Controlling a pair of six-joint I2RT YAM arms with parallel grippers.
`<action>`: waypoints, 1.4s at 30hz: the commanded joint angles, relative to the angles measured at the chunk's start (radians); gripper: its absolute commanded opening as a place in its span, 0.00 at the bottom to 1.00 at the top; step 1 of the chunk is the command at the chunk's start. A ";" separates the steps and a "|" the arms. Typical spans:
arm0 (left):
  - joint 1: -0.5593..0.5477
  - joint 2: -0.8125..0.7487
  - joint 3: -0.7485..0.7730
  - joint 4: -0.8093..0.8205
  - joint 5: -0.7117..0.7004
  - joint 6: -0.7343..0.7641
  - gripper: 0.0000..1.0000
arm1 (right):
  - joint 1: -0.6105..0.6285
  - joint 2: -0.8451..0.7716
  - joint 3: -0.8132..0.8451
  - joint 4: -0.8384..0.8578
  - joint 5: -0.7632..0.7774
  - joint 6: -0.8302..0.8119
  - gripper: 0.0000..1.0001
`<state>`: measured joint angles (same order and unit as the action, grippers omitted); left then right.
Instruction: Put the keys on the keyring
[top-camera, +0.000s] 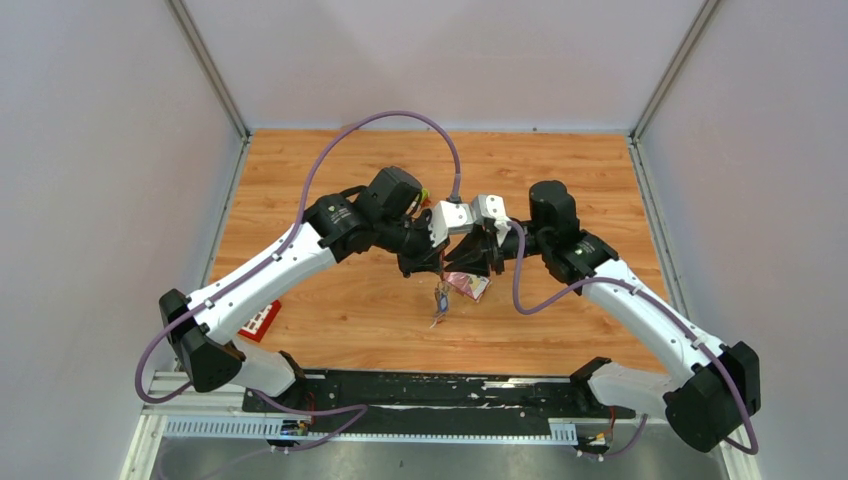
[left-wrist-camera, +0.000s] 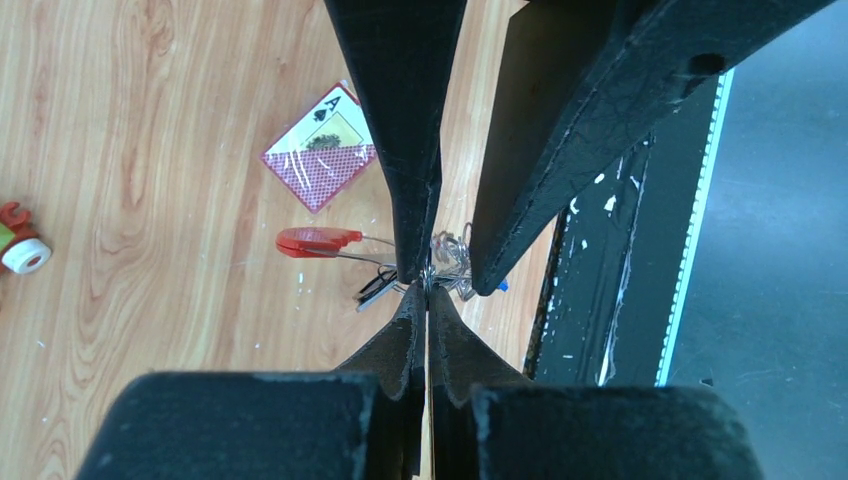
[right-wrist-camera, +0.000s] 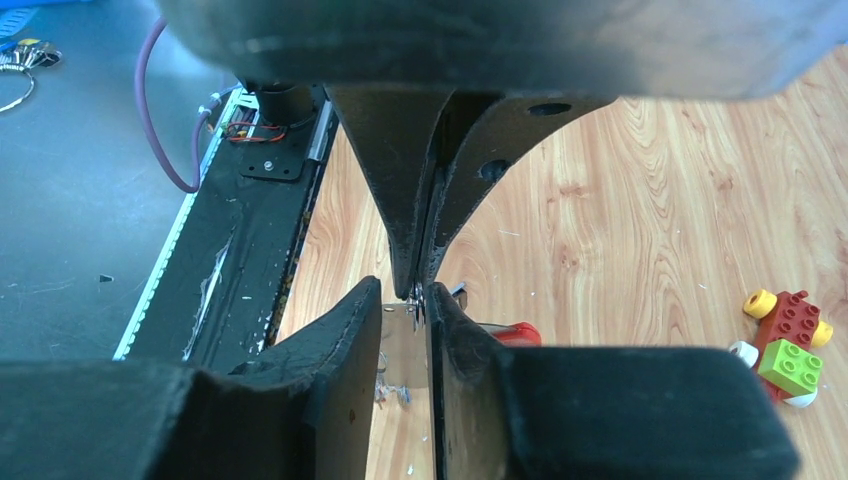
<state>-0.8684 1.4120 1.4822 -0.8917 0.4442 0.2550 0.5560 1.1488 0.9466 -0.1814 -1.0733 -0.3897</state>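
The keyring (left-wrist-camera: 320, 241) is pinched in the clenched left claw (left-wrist-camera: 427, 297), its red fob jutting sideways above the table (left-wrist-camera: 150, 120). The keys (left-wrist-camera: 452, 265) hang below the right claw's (right-wrist-camera: 405, 305) parted fingers, but whether it grips them cannot be told. A playing card (left-wrist-camera: 320, 150) and a toy car (right-wrist-camera: 788, 345) lie beyond the claws.

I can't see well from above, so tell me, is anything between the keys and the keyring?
Nothing visible. The left gripper pinches the keyring and the right gripper's parted fingers are right by it, tip to tip. The card lies below, off to the side.
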 joint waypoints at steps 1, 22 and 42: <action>-0.003 -0.024 0.037 0.031 0.037 -0.019 0.00 | 0.008 0.003 0.004 0.030 -0.019 -0.003 0.21; -0.003 -0.062 0.008 0.063 0.050 -0.018 0.00 | 0.025 0.014 0.009 0.014 0.009 -0.024 0.17; -0.003 -0.083 -0.016 0.079 0.053 -0.011 0.00 | 0.024 0.002 0.017 0.002 0.004 -0.030 0.11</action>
<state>-0.8688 1.3670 1.4586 -0.8783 0.4580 0.2489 0.5751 1.1580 0.9470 -0.1734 -1.0595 -0.4126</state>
